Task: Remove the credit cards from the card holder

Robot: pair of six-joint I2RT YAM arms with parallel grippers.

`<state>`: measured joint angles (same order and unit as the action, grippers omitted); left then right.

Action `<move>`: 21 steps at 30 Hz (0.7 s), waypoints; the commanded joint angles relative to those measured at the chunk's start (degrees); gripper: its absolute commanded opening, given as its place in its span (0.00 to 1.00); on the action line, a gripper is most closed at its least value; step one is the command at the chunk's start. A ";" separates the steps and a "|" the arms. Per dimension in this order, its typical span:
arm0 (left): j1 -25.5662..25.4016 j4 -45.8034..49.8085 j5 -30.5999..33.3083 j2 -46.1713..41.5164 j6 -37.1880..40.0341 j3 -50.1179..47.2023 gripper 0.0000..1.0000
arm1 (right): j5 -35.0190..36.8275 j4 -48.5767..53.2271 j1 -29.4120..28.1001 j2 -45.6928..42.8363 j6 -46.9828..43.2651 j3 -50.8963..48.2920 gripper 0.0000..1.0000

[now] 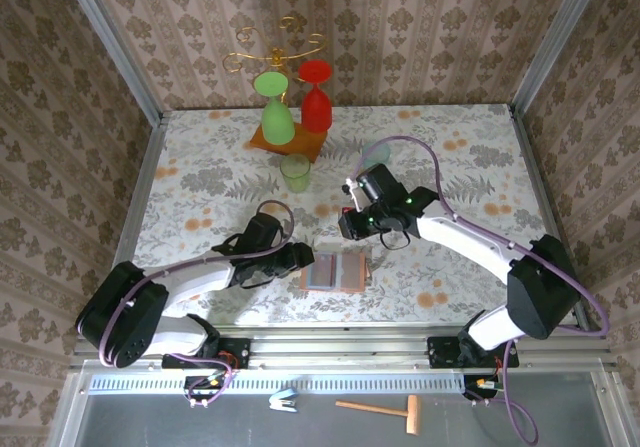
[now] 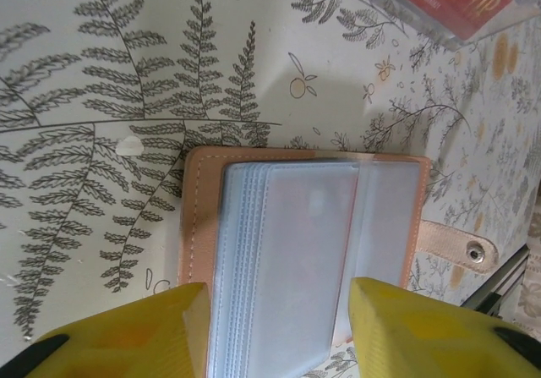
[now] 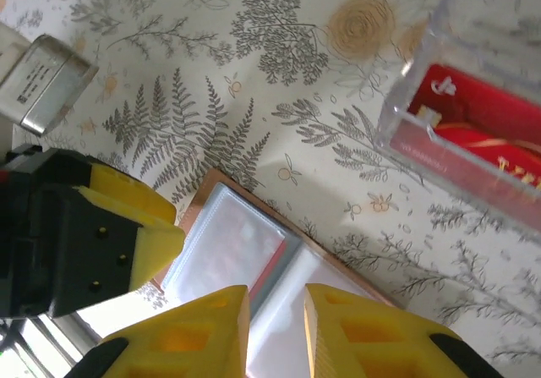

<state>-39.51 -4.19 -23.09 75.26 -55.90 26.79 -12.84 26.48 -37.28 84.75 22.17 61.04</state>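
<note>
Spread open on the fern-print table, clear sleeves up: card holder [image 1: 335, 272]. Left gripper [image 2: 277, 287] at its left edge, jaws about halfway apart, yellow fingers [image 2: 161, 327] straddling the sleeves, clamping nothing. Right gripper [image 3: 277, 298] just above the holder, jaws a narrow slit, nothing seen between. Red credit cards [image 3: 482, 124] apart, inside a clear box [image 3: 397, 137].
</note>
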 commanded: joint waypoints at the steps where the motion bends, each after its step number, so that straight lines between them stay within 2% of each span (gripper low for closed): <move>1: -0.68 -1.32 0.83 0.05 -0.86 0.40 0.47 | 1.04 -4.15 -0.43 -2.04 15.05 -2.45 0.23; 4: -0.78 -1.51 0.78 0.49 -1.16 -0.45 0.47 | 0.26 -7.30 -0.43 -1.78 21.22 -5.40 0.22; 8: -0.98 -2.13 0.33 0.74 -1.47 -1.20 0.42 | -5.86 -12.50 -0.43 -0.66 27.05 -8.51 0.22; 21: -1.07 -1.84 0.82 2.22 -2.26 -3.06 0.21 | -9.39 -14.35 -1.81 2.27 28.49 -9.42 0.18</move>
<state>-40.16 -5.87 -22.68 77.56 -57.52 24.67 -20.67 13.06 -38.35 86.02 49.36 51.75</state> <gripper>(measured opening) 0.212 0.180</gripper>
